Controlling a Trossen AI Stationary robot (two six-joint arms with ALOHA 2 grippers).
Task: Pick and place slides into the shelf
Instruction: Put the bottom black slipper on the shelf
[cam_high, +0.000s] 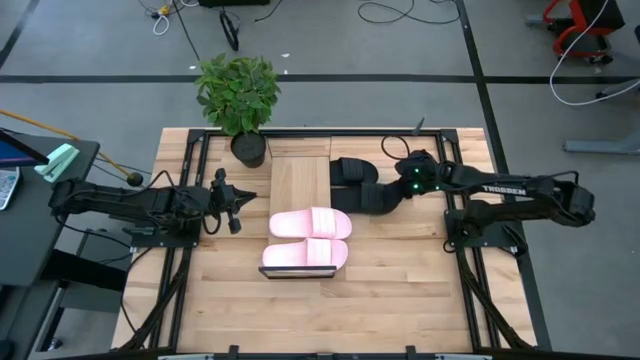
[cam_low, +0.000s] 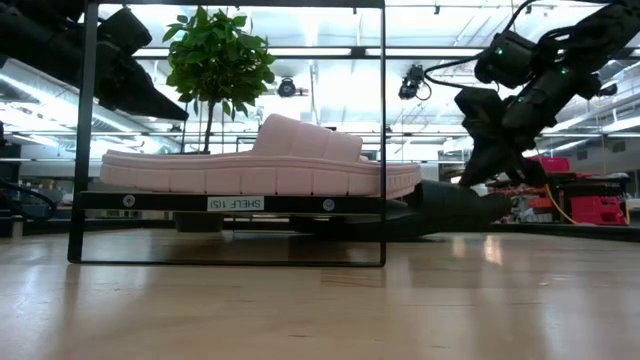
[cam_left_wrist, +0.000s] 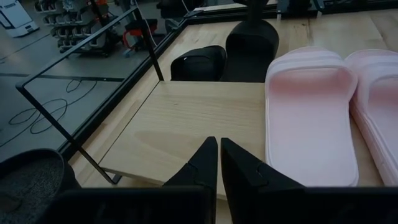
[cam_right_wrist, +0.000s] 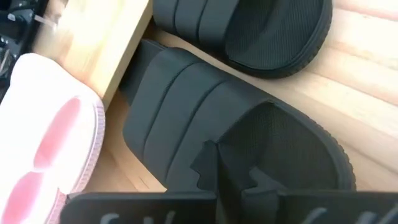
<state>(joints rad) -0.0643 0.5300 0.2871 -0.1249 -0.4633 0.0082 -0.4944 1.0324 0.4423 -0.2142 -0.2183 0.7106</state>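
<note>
- We find the two pink slides (cam_high: 308, 238) already lying side by side on the shelf (cam_high: 298, 180), filling the half of its board away from the potted plant (cam_high: 238, 95); the other half is bare.
- The two black slides (cam_high: 362, 186) lie on the desk (cam_high: 400, 290) just beside the shelf's long edge. In the right wrist view the nearer one (cam_right_wrist: 230, 130) appears to butt against the board.
- The right end effector (cam_right_wrist: 225, 167) is down on that nearer black slide, fingers close together near its footbed. We cannot tell whether they actually pinch it.
- The left end effector (cam_left_wrist: 219, 163) hovers beside the bare board, fingers drawn almost together, holding nothing.
- Risk, in our judgement: a shallow pinch on the soft rim could slip on lifting. The slide could also catch the board edge or the black frame, or nudge its twin.
- Risk: the waiting left arm sits beside the open slots and could obstruct placement.
- Hidden: the contact point is masked by the end effector itself. In the low view the pink slide screens most of the black pair.
</note>
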